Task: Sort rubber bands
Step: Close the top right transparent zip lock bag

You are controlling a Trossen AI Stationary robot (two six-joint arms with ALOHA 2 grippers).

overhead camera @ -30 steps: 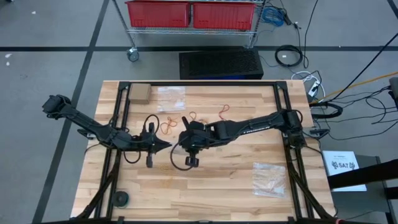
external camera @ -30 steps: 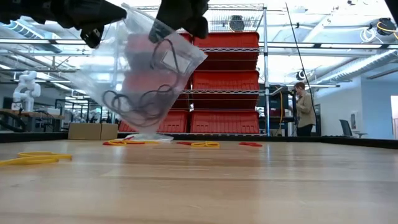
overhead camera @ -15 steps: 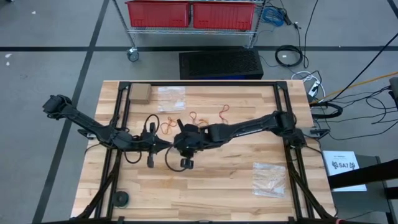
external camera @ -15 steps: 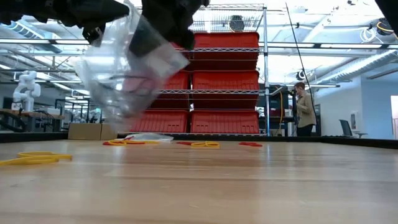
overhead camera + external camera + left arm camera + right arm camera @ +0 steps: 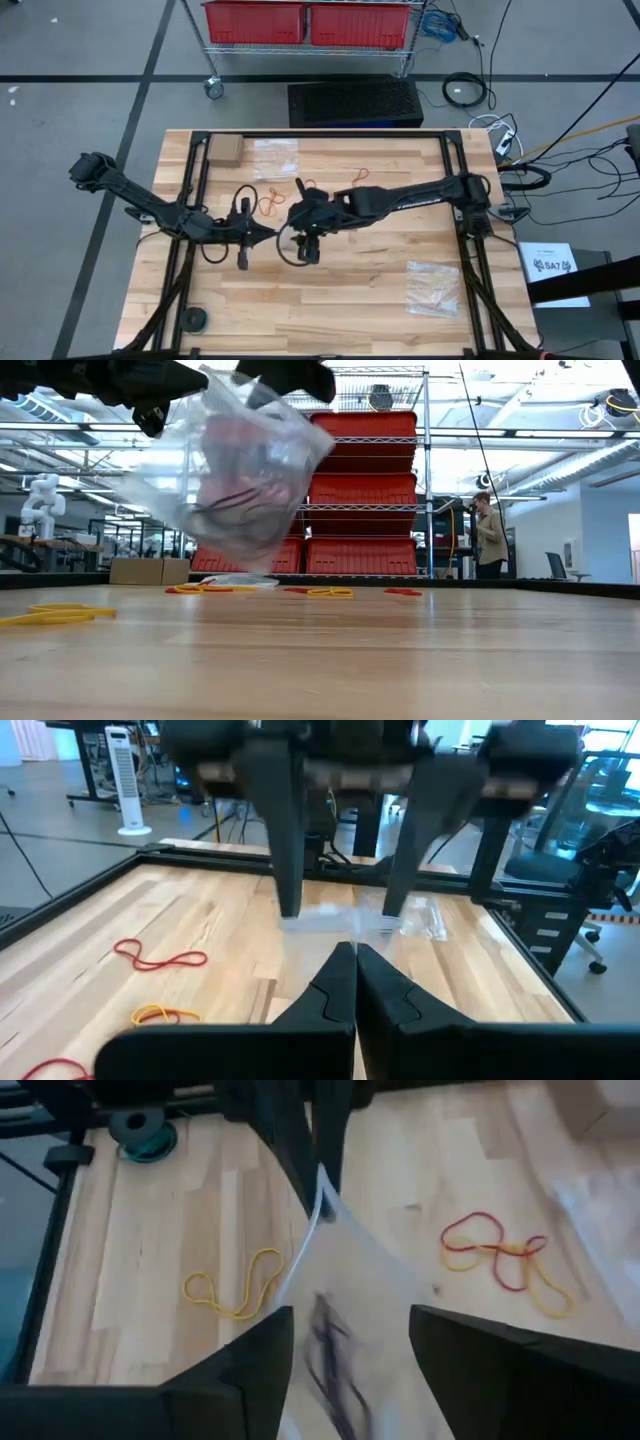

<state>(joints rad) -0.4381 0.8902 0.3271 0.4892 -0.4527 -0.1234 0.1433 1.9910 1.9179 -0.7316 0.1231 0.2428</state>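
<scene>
A clear plastic bag (image 5: 240,480) with dark rubber bands (image 5: 330,1345) inside hangs over the table's middle. My left gripper (image 5: 352,965) is shut on its upper edge. My right gripper (image 5: 350,1315) is open just to the right of it, pointing slantwise down, one finger on each side of the bag's top. I cannot tell whether those fingers touch the bag. Loose rubber bands lie flat on the wood: a yellow one (image 5: 235,1285), a red and yellow tangle (image 5: 505,1260), and red ones (image 5: 358,178) farther back. My left gripper pinches the bag's upper edge (image 5: 320,1192) between its two shut fingers (image 5: 300,1140). The fingers come level from the table's left. The bag hangs slack below them, clear of the table, with the dark bands in its lower part.
Two more clear bags lie flat, one at the far middle (image 5: 275,158) and one at the near right (image 5: 435,285). A small cardboard box (image 5: 225,150) sits at the far left. A dark spool (image 5: 193,320) stands near the front left corner. A person (image 5: 490,535) is far off.
My right gripper went left and down toward the bag's mouth, then rose back and opened. The bag, held all along by my left gripper, was pushed left and has swung back. The dark bands inside it have shifted.
</scene>
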